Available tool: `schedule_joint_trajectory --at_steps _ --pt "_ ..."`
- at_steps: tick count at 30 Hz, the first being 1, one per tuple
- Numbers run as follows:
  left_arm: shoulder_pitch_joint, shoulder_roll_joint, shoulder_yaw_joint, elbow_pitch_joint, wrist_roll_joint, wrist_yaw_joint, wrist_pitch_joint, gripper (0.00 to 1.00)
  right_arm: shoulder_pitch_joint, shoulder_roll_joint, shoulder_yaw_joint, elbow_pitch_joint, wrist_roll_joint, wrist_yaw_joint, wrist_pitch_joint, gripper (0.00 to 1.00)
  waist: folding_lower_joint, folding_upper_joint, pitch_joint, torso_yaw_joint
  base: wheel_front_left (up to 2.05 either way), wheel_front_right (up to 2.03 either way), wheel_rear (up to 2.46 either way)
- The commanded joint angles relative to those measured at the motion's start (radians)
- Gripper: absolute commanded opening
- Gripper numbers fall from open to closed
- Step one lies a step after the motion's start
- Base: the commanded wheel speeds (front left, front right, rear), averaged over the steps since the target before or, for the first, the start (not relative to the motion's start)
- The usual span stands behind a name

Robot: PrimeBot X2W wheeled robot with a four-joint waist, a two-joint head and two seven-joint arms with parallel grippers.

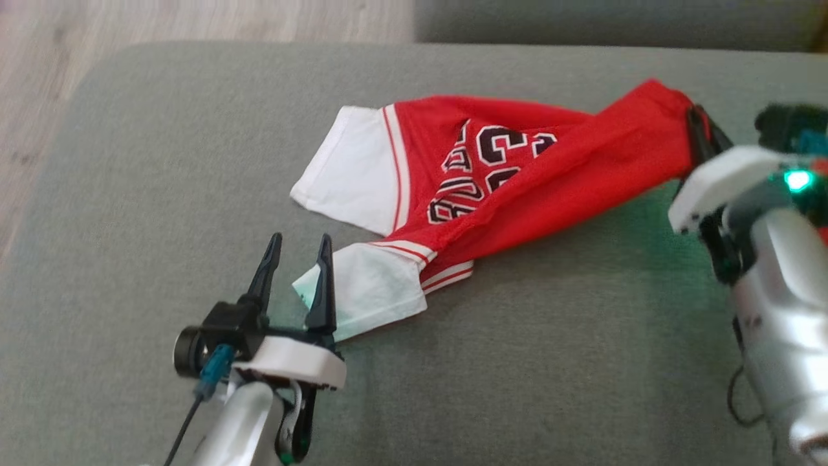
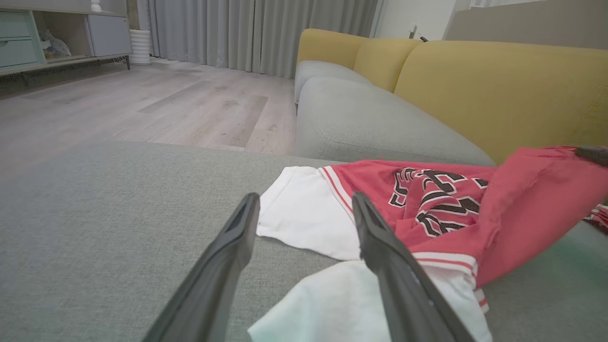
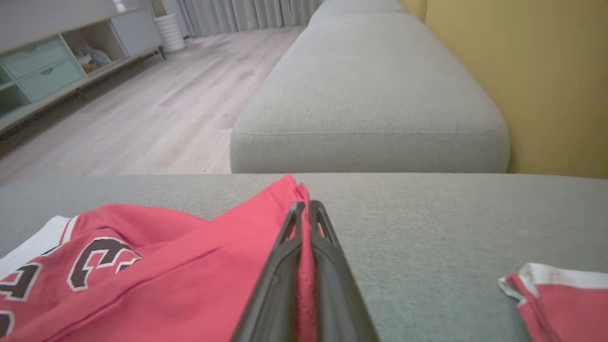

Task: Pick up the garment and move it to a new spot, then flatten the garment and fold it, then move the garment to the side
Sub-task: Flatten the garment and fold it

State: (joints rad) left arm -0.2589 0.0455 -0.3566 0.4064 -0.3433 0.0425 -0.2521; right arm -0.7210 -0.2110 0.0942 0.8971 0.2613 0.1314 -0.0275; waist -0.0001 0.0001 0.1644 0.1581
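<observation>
**Item: garment** (image 1: 517, 168). A red jersey with white sleeves, red-and-white striped trim and black-and-white lettering. It is laid crumpled on the grey sofa seat (image 1: 162, 162), right of centre in the head view. The two white sleeves are turned toward the robot's left. The red body is drawn into a folded band that rises toward the right pincer. In the left wrist view the garment (image 2: 522, 199) is seen to the right, and in the right wrist view (image 3: 190, 266) at the lower left.

**Item: right pincer** (image 1: 700, 129). Clenched on the red edge of the garment at its far right end. In the right wrist view the fingers (image 3: 306, 209) are pressed together with a strip of red cloth caught between them. A green light (image 1: 799, 180) is lit on the wrist.

**Item: left pincer** (image 1: 299, 243). Released, with its fingers spread wide and nothing held. It is placed at the nearer white sleeve (image 1: 372, 288), with one finger over the sleeve's edge. Whether the cloth is touched cannot be told. In the left wrist view the sleeve (image 2: 342, 304) is seen between and beneath the fingers.

**Item: red piece with white trim** (image 3: 560, 294). It is lying on the seat at the lower right of the right wrist view, separate from the jersey.

**Surroundings.** A wooden floor (image 2: 142, 104), yellow backrests (image 2: 498, 90), grey curtains (image 2: 237, 33) and a cabinet with pale green drawers (image 3: 42, 71) are noted.
</observation>
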Motion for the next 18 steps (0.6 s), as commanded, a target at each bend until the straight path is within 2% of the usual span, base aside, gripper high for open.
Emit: schedule_joint_trajectory --at_steps 1,8,14,15,16,17,18 --pt "-0.004 0.005 0.037 -0.026 0.008 0.0 -0.01 1.0 0.013 -0.01 0.018 -0.04 0.009 -0.001 -0.017 0.0 0.0001 -0.0001 -0.035 -0.034 0.0 0.0 0.0" --pt "0.035 0.005 0.067 -0.019 0.027 -0.004 -0.01 1.0 0.227 0.007 -0.05 -0.233 0.01 -0.001 -0.063 0.0 0.0001 -0.0001 -0.098 -0.088 0.0 0.0 0.0" --pt "0.055 0.005 0.087 -0.016 0.044 -0.011 -0.01 1.0 0.431 0.089 -0.142 -0.458 -0.069 -0.001 -0.015 0.0 0.0001 -0.0001 -0.133 -0.121 0.0 0.0 0.0" --pt "0.058 0.005 0.088 -0.016 0.045 -0.012 -0.01 1.0 0.467 0.101 -0.155 -0.496 -0.087 -0.001 0.0 0.22 0.0001 -0.0001 -0.137 -0.125 0.0 0.0 0.0" --pt "0.06 0.005 0.089 -0.016 0.046 -0.013 -0.01 1.0 0.5 0.111 -0.164 -0.534 -0.109 -0.001 0.014 0.88 0.0001 -0.0001 -0.14 -0.128 0.0 0.0 0.0" --pt "0.061 0.005 0.09 -0.017 0.047 -0.013 -0.01 1.0 0.53 0.123 -0.18 -0.572 -0.122 -0.001 0.025 1.0 0.0001 -0.0001 -0.141 -0.131 0.0 0.0 0.0" --pt "0.061 0.005 0.092 -0.018 0.048 -0.013 -0.01 1.0 0.553 0.134 -0.192 -0.61 -0.128 -0.001 0.032 1.0 0.0001 -0.0001 -0.141 -0.134 0.0 0.0 0.0"
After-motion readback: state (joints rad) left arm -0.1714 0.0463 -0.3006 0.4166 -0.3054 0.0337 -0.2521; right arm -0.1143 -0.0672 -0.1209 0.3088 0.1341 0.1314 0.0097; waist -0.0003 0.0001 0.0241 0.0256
